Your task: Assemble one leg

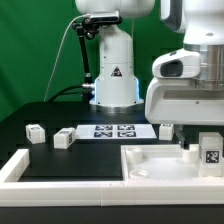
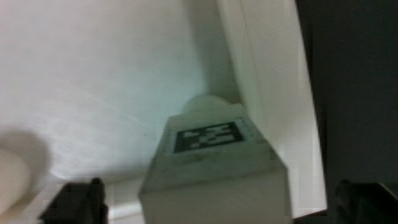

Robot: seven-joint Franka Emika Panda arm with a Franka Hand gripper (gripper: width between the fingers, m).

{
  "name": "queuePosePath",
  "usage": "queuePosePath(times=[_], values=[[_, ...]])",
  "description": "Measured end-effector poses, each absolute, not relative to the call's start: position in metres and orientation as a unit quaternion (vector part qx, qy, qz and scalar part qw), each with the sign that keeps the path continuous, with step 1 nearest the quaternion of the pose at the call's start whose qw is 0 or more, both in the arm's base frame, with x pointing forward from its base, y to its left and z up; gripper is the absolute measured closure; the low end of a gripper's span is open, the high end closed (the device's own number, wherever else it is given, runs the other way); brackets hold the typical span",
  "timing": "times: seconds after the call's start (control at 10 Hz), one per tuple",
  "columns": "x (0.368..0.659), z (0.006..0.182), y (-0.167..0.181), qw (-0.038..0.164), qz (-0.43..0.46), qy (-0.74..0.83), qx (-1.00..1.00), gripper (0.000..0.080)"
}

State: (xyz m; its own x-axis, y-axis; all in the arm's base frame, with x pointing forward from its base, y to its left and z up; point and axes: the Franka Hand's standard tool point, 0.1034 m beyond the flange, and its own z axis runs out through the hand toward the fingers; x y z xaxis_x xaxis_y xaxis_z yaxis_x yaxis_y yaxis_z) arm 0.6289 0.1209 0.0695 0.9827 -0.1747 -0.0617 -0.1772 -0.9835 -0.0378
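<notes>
The leg [image 2: 214, 140], a small white block with a black-and-white tag, stands in a corner of the large white tray-like piece [image 2: 107, 90]. In the exterior view the leg [image 1: 209, 150] is at the right, on the tray-like piece [image 1: 150, 165]. My gripper [image 1: 198, 143] hangs low over it. In the wrist view the gripper [image 2: 219, 203] is open, with one dark finger on each side of the leg and a gap between each finger and the leg.
Two more white blocks [image 1: 36, 131] [image 1: 64, 138] lie on the black table at the exterior view's left, and a third [image 1: 165, 130] lies near the marker board [image 1: 113, 130]. The robot base [image 1: 113, 80] stands behind. A white raised border [image 1: 20, 165] runs along the front.
</notes>
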Motion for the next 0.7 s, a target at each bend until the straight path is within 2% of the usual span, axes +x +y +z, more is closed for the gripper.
queuePosePath(times=[0.2,0.4,0.5,0.6,0.7], values=[[0.629,0.0687,0.1183,0.022,0.029,0.084,-0.996,0.0151],[0.629,0.0687,0.1183,0.022,0.029,0.084,-0.996,0.0411],[0.629,0.0687,0.1183,0.022,0.029,0.084,-0.996,0.0411],[0.629,0.0687,0.1183,0.022,0.029,0.087,-0.996,0.051],[0.6289,0.0687,0.1184,0.022,0.029,0.102,-0.994,0.051]])
